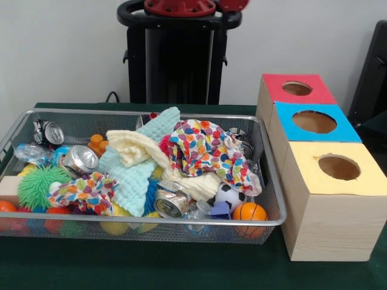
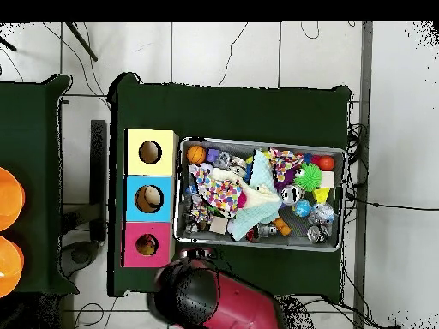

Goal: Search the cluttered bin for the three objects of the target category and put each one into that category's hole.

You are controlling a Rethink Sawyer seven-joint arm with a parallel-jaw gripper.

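Observation:
A wire mesh bin (image 1: 151, 112) holds a jumble of things. Crushed cans lie at the left (image 1: 80, 159), the far left (image 1: 48, 132) and the front middle (image 1: 170, 202). A colourful dotted cloth (image 1: 205, 148) covers the right side, and another (image 1: 81, 192) lies front left. A cream cloth (image 1: 136, 148) and a light blue cloth (image 1: 133, 178) are piled in the middle. To the bin's right stand the red box (image 1: 275, 90), blue box (image 1: 290, 130) and yellow box (image 1: 314, 178), each with a round hole on top. Only the red arm's body (image 2: 219, 300) shows; no gripper is visible.
A green spiky ball (image 1: 37, 186), a small football (image 1: 228, 194), an orange basketball (image 1: 249, 212), a crumpled plastic bottle (image 1: 30, 152) and a wooden block (image 1: 9, 187) also lie in the bin. In the overhead view, the boxes (image 2: 137, 199) sit left of the bin (image 2: 343, 197).

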